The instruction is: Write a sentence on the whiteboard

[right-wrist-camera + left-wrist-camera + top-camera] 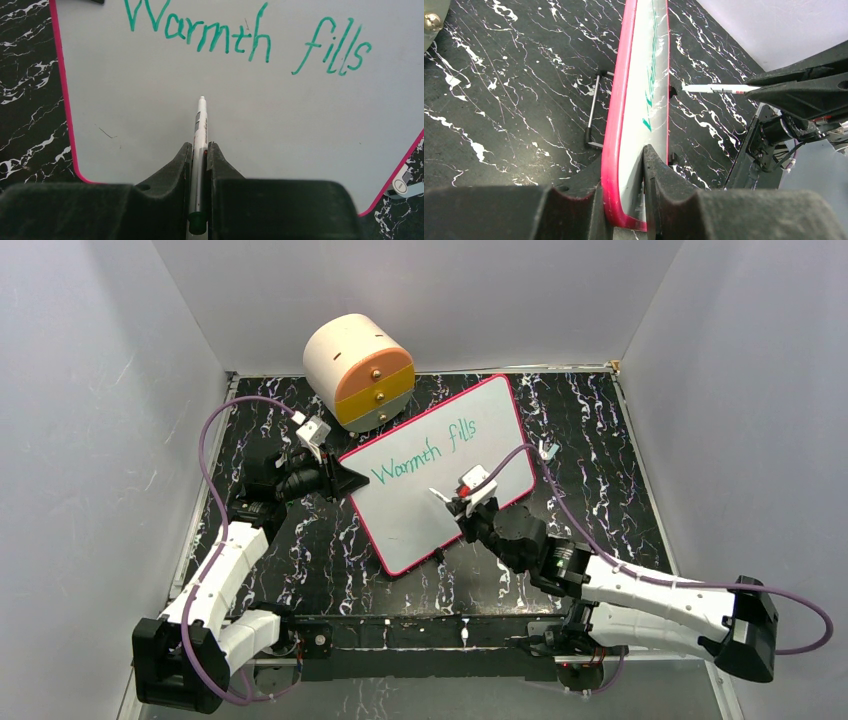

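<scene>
While the left end effector [621, 169] clamps the whiteboard [280, 130], the right end effector [199, 148], grasping the marker [201, 120], should press lightly just ahead.

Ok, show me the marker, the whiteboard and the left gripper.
marker [201, 125]: right wrist view, white barrel near its tip.
whiteboard [410, 530]: top view, bare lower surface.
left gripper [624, 170]: left wrist view, midway between fingertips clamping the board's edge.
</scene>
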`<state>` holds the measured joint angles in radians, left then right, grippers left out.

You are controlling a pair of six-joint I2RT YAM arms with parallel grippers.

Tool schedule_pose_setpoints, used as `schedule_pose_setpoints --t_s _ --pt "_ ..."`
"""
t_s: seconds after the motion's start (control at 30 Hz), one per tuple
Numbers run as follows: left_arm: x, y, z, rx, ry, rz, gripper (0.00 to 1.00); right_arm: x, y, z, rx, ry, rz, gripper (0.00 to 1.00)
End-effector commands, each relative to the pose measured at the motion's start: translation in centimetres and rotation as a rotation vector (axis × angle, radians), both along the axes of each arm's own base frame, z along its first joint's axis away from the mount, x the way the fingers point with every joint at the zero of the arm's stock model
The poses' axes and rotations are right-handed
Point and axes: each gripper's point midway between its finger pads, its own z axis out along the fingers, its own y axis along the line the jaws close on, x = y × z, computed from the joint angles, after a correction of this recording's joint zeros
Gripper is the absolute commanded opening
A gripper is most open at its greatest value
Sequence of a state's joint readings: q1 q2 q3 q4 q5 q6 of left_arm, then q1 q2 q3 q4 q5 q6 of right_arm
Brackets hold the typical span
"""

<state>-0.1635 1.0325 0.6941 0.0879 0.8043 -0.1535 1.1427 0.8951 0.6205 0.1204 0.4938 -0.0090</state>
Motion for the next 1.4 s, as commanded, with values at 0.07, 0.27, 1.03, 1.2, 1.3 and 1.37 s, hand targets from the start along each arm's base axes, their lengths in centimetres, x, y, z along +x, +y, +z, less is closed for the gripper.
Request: schedule_pose_setpoints --t_s 0.07,0.27,1.03,1.2,1.3,1.37 --pt "-1.0 2.2 -7.2 0.207 0.123 0.058 0.00 -0.5 1.5 2.8 0.062 -0.100 -0.037 0.00" --pt "-1.0 2.2 -7.2 0.209 0.123 0.060 0.00 -1.6 3.1 2.2 0.024 -0.088 -0.040 0.00" --pt "-1.1 2.2 -7.2 0.196 0.150 0.080 0.00 -2.6 6.0 2.5 0.008 -0.067 -0.041 0.00" --pt "-1.1 2.2 -7.3 0.196 0.150 0.079 0.00 -2.7 6.2 2.5 0.025 -0.053 -0.042 0.00" --pt "-1.1 2.2 -7.3 0.196 0.151 0.079 0.00 -2.6 6.3 2.3 0.022 -0.055 -0.050 0.00" --pt "-1.1 2.2 -7.3 0.198 0.151 0.081 0.00 -2.5 6.2 2.1 0.008 -0.059 -0.061 0.00"
